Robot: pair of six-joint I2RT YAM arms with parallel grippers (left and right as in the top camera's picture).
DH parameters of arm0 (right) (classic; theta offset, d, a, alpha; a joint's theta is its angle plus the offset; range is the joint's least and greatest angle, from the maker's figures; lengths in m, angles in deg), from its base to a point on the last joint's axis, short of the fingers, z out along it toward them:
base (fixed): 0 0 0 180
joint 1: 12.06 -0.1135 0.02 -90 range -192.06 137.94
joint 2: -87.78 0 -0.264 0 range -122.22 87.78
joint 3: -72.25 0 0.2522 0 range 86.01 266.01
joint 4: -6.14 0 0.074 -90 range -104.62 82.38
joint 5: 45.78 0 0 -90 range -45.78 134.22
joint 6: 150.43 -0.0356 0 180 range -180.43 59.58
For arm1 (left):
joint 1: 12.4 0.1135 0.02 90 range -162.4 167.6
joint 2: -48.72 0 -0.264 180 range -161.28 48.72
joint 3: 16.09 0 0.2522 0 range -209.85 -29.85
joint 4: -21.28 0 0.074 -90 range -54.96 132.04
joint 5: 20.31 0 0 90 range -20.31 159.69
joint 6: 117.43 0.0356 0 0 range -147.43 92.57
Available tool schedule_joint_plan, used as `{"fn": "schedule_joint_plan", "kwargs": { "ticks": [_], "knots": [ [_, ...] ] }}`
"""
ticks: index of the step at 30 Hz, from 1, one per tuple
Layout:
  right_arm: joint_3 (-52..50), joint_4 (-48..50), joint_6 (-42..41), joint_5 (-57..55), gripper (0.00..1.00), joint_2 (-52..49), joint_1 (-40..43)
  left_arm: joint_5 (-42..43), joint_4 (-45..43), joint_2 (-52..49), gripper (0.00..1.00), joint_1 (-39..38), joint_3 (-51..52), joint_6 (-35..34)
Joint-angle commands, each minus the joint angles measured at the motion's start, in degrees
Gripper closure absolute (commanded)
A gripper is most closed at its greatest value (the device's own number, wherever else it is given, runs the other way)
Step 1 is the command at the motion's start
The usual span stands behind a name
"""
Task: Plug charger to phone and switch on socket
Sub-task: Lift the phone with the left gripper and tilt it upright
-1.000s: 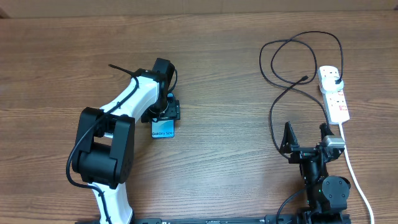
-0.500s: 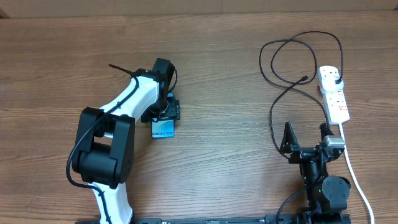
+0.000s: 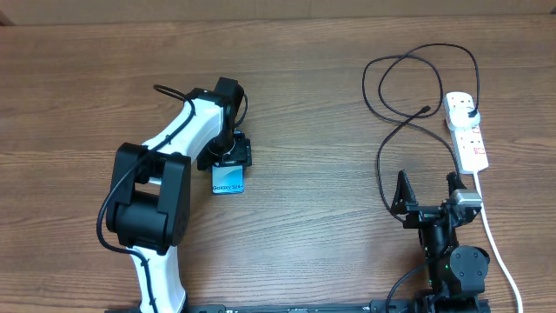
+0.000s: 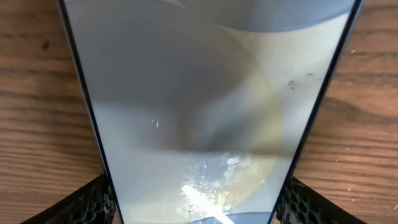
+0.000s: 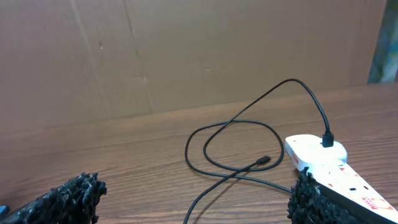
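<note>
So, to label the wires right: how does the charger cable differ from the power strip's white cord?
The charger is thin, black and lies in loose loops; the white cord is thicker and runs almost straight. The charger's small connector lies free on the table; the white cord's far end leaves the overhead view. Both join the socket.

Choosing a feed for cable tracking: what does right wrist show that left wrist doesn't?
Only right wrist: the charger looped on the table, plugged into the socket, its small connector lying loose. Only left wrist: the phone close up, held in the left gripper. Both: the wooden table and that arm's own dark fingertips.
</note>
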Motion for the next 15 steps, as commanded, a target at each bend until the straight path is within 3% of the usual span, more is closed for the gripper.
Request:
{"fn": "schedule_joint_plan", "kwargs": {
  "ticks": [1, 11, 15],
  "knots": [
    [-0.61, 0.17, -0.07, 0.22, 0.00, 0.31, -0.22, 0.52, 3.15, -4.37, 0.58, 0.20, -0.48, -0.79],
    [-0.61, 0.20, -0.07, 0.22, 0.00, 0.31, -0.22, 0.55, 10.67, -4.37, 0.59, 0.20, -8.04, -0.72],
    [-0.61, 0.17, -0.07, 0.22, 0.00, 0.31, -0.22, 4.35, 12.55, -4.37, 0.59, 0.20, -10.10, 1.81]
  ]
}}
